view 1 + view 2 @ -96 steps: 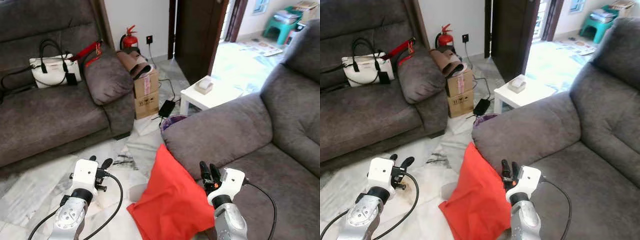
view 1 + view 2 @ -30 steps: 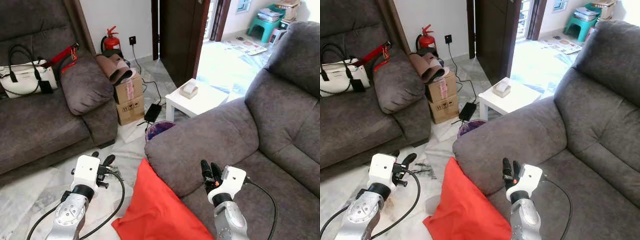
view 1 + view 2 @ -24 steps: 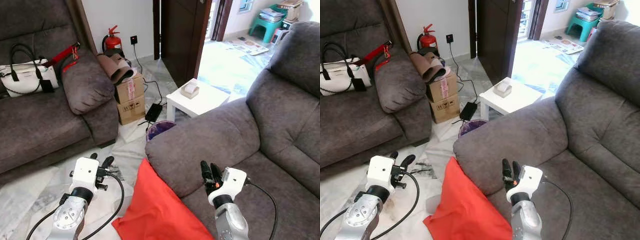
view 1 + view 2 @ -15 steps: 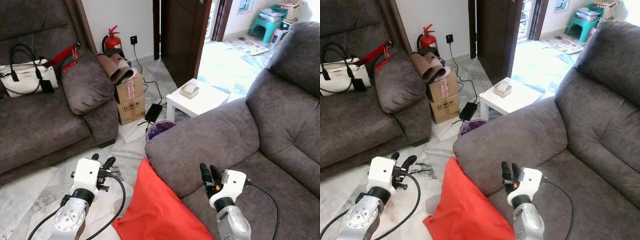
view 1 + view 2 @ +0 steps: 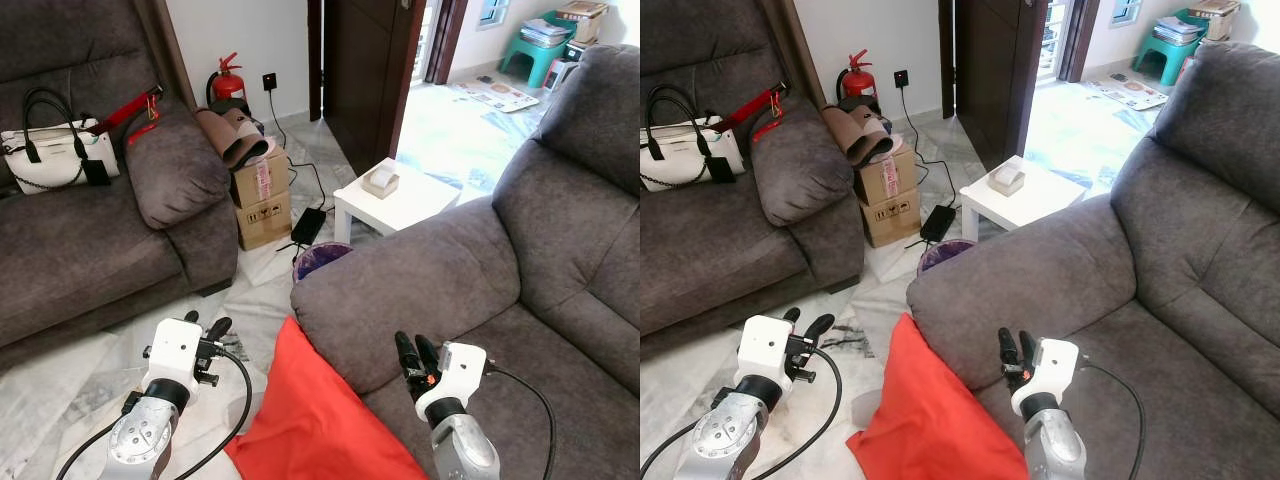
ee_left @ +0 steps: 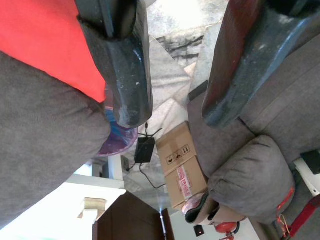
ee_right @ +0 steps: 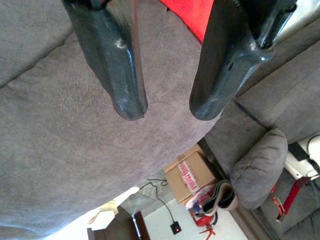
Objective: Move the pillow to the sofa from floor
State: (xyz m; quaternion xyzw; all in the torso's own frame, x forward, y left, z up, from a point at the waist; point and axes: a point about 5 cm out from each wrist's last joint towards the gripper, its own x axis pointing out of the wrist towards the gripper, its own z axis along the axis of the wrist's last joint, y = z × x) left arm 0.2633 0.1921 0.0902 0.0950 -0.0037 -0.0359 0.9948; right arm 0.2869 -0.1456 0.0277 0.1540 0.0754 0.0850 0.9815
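Your right gripper (image 5: 411,357) hangs open and empty over the sofa's (image 5: 560,300) seat edge, and your left gripper (image 5: 205,330) hangs open and empty over the floor (image 5: 60,400). Neither touches anything.

The pillow (image 5: 315,425) lies between the two grippers, low and toward you from both. It is red, it stands on the floor tilted, and its upper corner leans against the front of the sofa's arm (image 5: 400,290). Its long axis runs from that corner down toward you and to your right. The right gripper looks a little nearer to the pillow's upper edge, the left nearer to its lower floor-side corner, so a two-sided grasp seems the likely next move, with both grippers brought down and inward.

The sofa seat lies just beyond and to the right of your right gripper, so the lift would be short.

Farther off past your left gripper sits a second sofa (image 5: 90,240) carrying a white handbag (image 5: 55,155). Ahead of both grippers are a cardboard box (image 5: 262,200), a small white desk (image 5: 395,200) and a fire extinguisher (image 5: 226,80) near the door. The floor is pale marble tile.
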